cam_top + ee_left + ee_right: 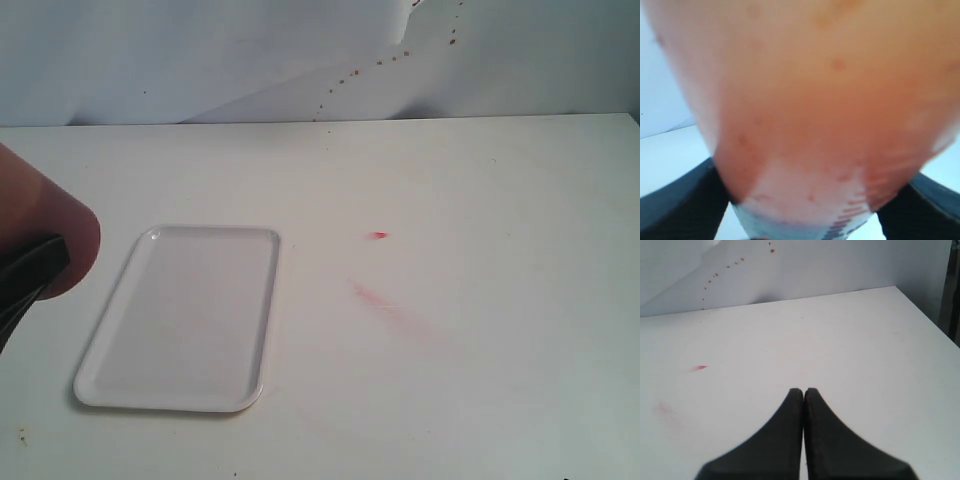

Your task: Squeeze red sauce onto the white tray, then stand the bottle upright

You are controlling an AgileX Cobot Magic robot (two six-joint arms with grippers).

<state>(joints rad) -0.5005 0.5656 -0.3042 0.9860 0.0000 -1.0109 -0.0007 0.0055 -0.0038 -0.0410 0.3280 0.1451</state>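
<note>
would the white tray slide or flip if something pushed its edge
It would probably slide rather than tip: the white tray lies flat and low on the smooth table. It looks thin and bare, so it is likely light and easy to shove, and may spin if pushed off-centre. Its low rim offers little to grip, so lifting it could be fiddly.

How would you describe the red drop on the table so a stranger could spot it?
On the white table, find the white tray at the left of the exterior view. To its right lie two marks. The red drop is the small, bright, glossy one farther back; the pink smear in front is long and faint.
</note>
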